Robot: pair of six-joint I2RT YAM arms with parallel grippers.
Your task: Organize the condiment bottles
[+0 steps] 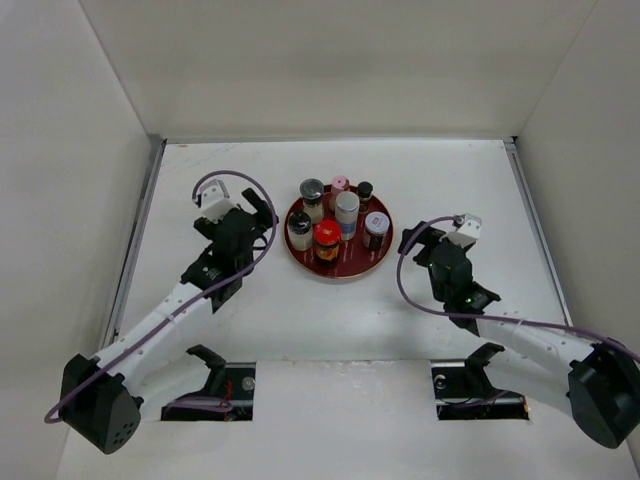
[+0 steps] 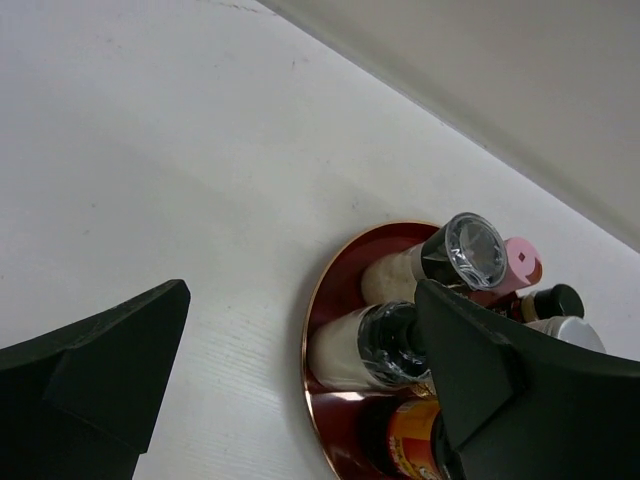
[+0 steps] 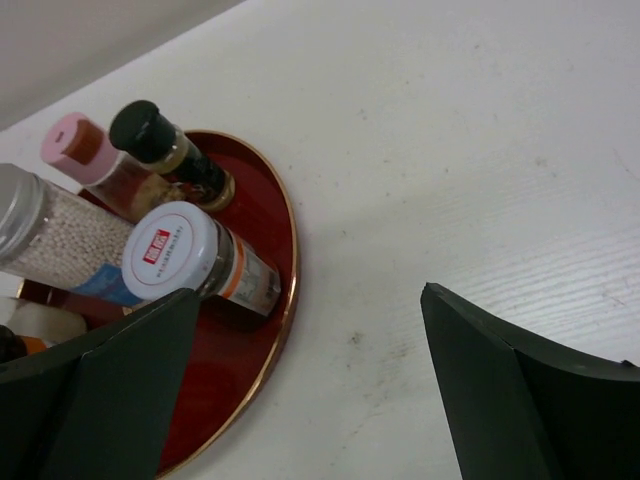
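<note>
White table (image 1: 300,330), walled on three sides: seven condiment bottles (image 1: 347,210) upright, packed close on red tray (image 1: 350,268), centre-rear.
Bare surface rings the tray, widest on the near side. Left gripper (image 1: 262,215) sits just off its left rim, right gripper (image 1: 408,240) just off the right (both spread wide, nothing between the fingers); purple cables (image 1: 230,175) loop over each wrist.

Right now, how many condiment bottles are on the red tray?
7, all on the red tray. Back: clear-topped shaker, pink cap, small black cap. Middle: silvery cap. Front: black-capped pale jar, red cap, white cap. None looks hidden.
</note>
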